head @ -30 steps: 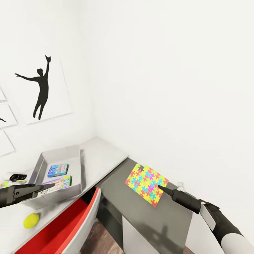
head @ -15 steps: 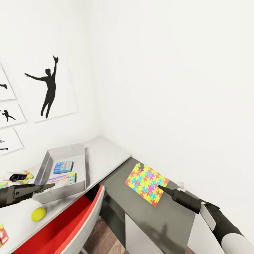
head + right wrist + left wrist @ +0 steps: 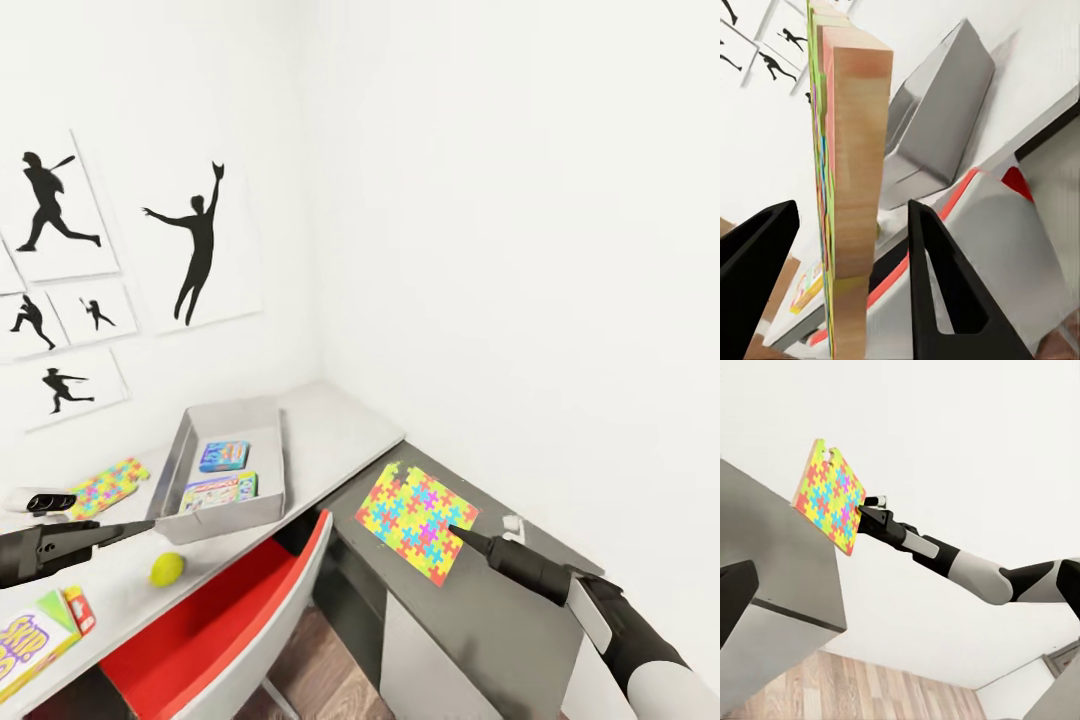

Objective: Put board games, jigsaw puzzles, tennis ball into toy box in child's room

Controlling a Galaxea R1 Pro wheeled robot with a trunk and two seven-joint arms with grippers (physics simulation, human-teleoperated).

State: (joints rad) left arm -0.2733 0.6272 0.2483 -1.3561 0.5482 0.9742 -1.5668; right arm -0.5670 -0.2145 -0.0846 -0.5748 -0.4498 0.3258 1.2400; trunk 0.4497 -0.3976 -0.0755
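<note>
My right gripper (image 3: 456,531) is shut on a multicoloured jigsaw puzzle (image 3: 415,508), holding it tilted above the dark side cabinet (image 3: 490,610). The left wrist view shows that puzzle (image 3: 831,499) pinched at one edge by the right gripper (image 3: 864,514). On the table (image 3: 335,430) stands the grey toy box (image 3: 281,450), with a blue board game (image 3: 223,456) and a pale green-edged one (image 3: 218,491) inside. Left of the box lies a second puzzle (image 3: 105,487). The tennis ball (image 3: 167,568) rests by the table's front edge, and the SKIP-BO box (image 3: 30,640) lies further left. My left gripper (image 3: 140,527) hovers open near the ball.
A red-seated chair (image 3: 220,625) is tucked under the table in front of the toy box. Silhouette posters (image 3: 195,245) hang on the wall behind. The room corner and a bare white wall close in on the right. Wooden floor (image 3: 310,670) shows below.
The head camera has panned left, so the table and posters slid right in the picture; the second puzzle and SKIP-BO box came into view. Both grippers hold their poses.
</note>
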